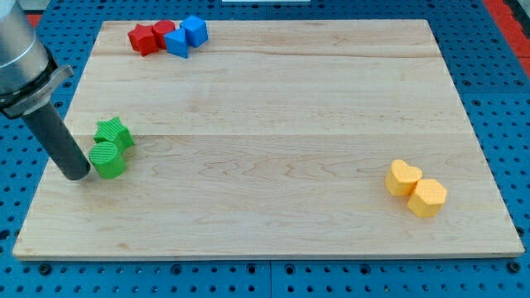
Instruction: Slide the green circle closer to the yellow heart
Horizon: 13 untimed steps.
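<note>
The green circle [107, 159] lies at the board's left side, touching a green star [113, 132] just above it. The yellow heart [402, 177] lies at the view's lower right, touching a yellow hexagon [427, 198] on its lower right. My tip [77, 175] rests on the board right against the green circle's left edge. The rod slants up to the view's upper left.
Two red blocks [143, 39] [164, 32] and two blue blocks [176, 43] [195, 30] cluster at the board's top left. The wooden board [273, 124] sits on a blue pegboard table.
</note>
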Motion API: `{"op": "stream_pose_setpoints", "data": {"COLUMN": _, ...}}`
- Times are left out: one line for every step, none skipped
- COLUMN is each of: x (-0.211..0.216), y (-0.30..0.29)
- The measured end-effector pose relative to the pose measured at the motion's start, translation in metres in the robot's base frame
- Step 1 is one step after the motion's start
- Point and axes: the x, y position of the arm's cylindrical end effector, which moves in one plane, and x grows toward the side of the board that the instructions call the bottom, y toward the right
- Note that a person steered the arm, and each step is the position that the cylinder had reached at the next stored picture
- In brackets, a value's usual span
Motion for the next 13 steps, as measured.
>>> {"op": "stream_pose_setpoints", "data": {"x": -0.004, "y": -0.006}}
{"op": "stream_pose_setpoints", "data": {"x": -0.017, "y": 0.014}}
{"op": "stream_pose_setpoints", "data": {"x": -0.021, "y": 0.041}}
{"op": "stream_pose_setpoints", "data": {"x": -0.021, "y": 0.076}}
{"op": "stream_pose_setpoints", "data": {"x": -0.016, "y": 0.097}}
{"op": "stream_pose_setpoints", "data": {"x": 0.009, "y": 0.098}}
{"op": "stream_pose_setpoints", "data": {"x": 0.026, "y": 0.106}}
{"op": "stream_pose_setpoints", "data": {"x": 0.02, "y": 0.111}}
{"op": "stream_pose_setpoints", "data": {"x": 0.002, "y": 0.111}}
{"op": "stream_pose_setpoints", "data": {"x": -0.014, "y": 0.111}}
{"op": "stream_pose_setpoints", "data": {"x": -0.021, "y": 0.115}}
{"op": "stream_pose_setpoints", "data": {"x": -0.021, "y": 0.129}}
{"op": "stream_pose_setpoints", "data": {"x": -0.021, "y": 0.152}}
